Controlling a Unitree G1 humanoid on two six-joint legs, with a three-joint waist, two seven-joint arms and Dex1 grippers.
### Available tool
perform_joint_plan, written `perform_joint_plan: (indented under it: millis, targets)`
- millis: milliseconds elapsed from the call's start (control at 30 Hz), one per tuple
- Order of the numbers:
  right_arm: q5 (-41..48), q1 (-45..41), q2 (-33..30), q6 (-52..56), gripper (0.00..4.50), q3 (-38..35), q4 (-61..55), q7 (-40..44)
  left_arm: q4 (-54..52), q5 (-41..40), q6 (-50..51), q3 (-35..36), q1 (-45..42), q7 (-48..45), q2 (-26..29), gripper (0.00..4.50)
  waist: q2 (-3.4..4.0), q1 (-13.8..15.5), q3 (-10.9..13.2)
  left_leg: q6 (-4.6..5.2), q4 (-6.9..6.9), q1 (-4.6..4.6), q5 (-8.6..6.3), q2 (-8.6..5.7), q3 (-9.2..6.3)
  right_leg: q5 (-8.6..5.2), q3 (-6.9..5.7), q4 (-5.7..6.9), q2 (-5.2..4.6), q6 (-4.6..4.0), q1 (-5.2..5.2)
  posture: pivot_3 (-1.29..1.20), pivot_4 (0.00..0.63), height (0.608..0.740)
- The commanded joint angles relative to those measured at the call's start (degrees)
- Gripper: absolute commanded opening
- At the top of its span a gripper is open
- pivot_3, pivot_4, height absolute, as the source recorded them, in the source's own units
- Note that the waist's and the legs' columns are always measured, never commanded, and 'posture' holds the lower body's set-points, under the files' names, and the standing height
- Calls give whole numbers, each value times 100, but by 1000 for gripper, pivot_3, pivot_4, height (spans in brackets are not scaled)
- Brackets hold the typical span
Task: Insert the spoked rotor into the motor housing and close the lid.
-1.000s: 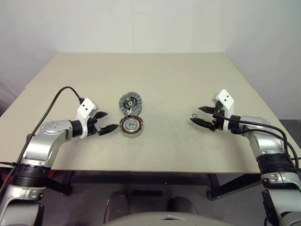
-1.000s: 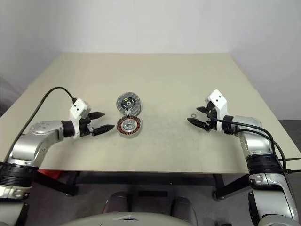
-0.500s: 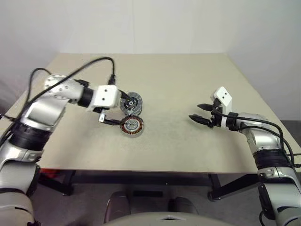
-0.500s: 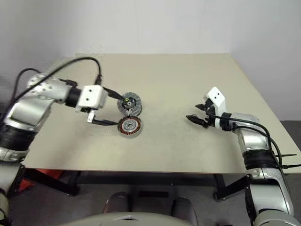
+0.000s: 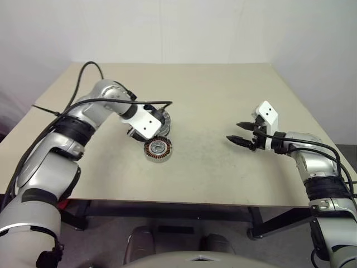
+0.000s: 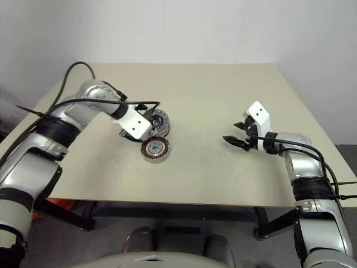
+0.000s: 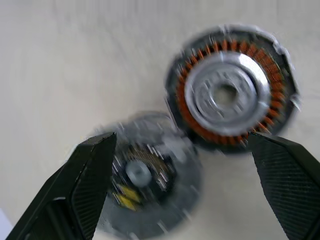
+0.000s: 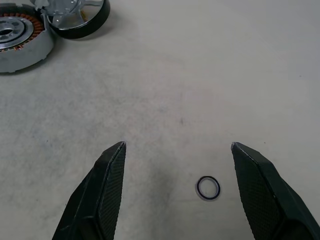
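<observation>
The left arm has swung up and inward from the table's near-left side: a second ago its gripper lay low beside the motor housing, and now the left gripper (image 7: 182, 187) hangs over the parts, pointing down with its wrist rolled. Its two black, ridged fingers (image 7: 87, 182) stand wide apart, holding nothing. The parts and the right arm have not shifted.

The table (image 5: 212, 95) is a flat, matte beige board with a faintly speckled surface. Left of its centre lies the motor housing (image 5: 158, 148), a shallow round grey metal body with a ring of copper-orange windings around a bright silver hub. Touching its far edge is a second round metal disc (image 7: 150, 175), grey with dark cut-outs and a small yellow mark, blurred in the left wrist view; whether it is the lid or the spoked rotor cannot be told for certain.

Well to the right, the right gripper (image 5: 241, 134) hovers over the table, its tapered black fingers (image 8: 112, 185) spread, empty. Between them on the table lies a tiny thin dark ring (image 8: 208, 187).
</observation>
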Motion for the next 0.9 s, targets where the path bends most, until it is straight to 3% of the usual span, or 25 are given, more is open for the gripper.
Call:
perform_joint_plan:
  millis: [33,367,900]
  targets:
    - [69,-223,-150,19,3778,-101,-189,48,-86,-49,-214,0,-278,-242,-3,4448,0,2,0,0,0,0,0,2,0,-1,0,3,1,-2,-2,0,0,740]
    - [44,-358,-91,6,3778,-73,-98,-16,-772,-212,-270,-34,-137,-969,284,4448,0,82,0,-1,1,3,1,14,5,-8,-3,20,5,-14,-8,0,0,740]
    - [30,-461,58,-6,3778,-76,-64,-279,-836,273,-406,-229,405,-771,417,4448,1,71,0,-5,1,5,3,17,7,-9,-3,28,6,-15,-11,0,0,740]
